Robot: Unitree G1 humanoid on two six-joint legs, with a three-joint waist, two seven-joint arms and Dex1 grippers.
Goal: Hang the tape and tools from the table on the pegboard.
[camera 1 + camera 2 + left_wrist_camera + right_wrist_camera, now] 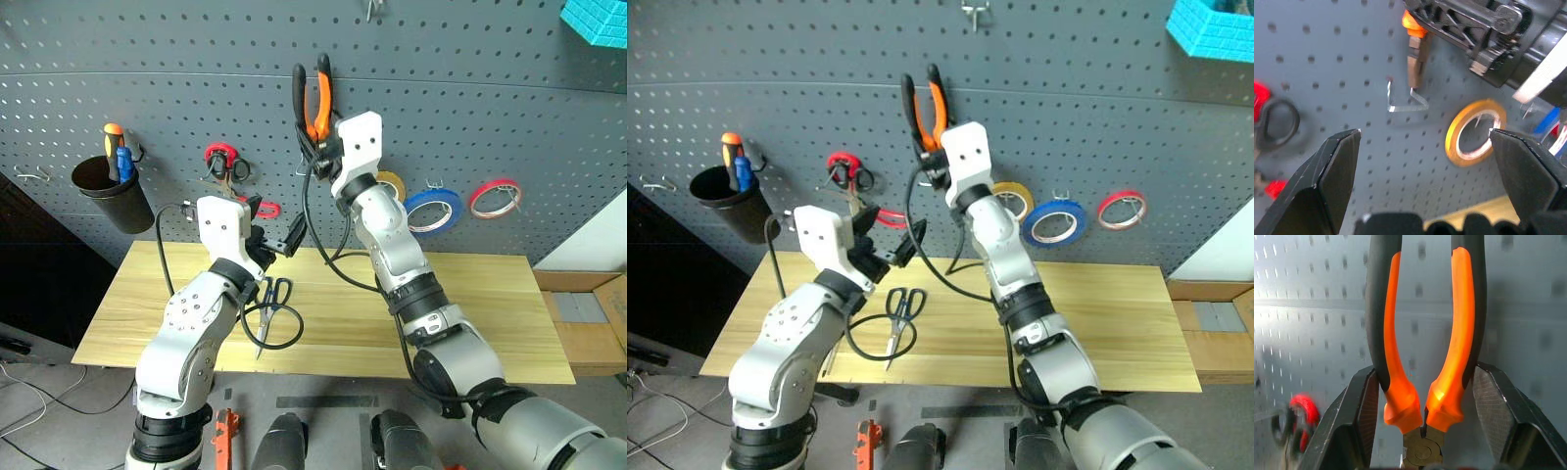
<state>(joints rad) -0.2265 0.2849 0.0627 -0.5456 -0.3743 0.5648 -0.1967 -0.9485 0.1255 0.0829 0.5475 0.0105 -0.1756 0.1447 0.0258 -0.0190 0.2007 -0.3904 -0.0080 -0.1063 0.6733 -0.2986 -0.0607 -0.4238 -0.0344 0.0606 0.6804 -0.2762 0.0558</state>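
A: From the head view, what has the right gripper [315,147] got?

B: The pliers [313,98], pinched near their pivot. Black handles with orange inner grips rise toward twelve o'clock against the pegboard [490,108], a dark grey panel dotted with holes. At about four o'clock from the pliers a yellow roll [393,183], the blue tape [434,211] and a red roll [495,198] hang in a row.

A: And the table [490,313]?

B: Light yellowish planks. The blue-handled scissors [271,305] lie on it at seven o'clock from the pliers, just beside the left arm. A black cup [111,191] holding orange-and-blue screwdrivers hangs far out at nine o'clock, with red-handled scissors [223,163] between it and the pliers.

A: The left gripper [276,238]?

B: Fingers spread wide, nothing between them, hovering above the table before the board.

A: The left wrist view?

B: Its fingers [1327,171] stand far apart. Beyond them are a bent wire hook [1405,100] on the board, the pliers' metal nose above it and the yellow roll nearby.

A: The right wrist view?

B: The two fingers [1359,416] press both orange grips; the brass-coloured pivot sits low between them.
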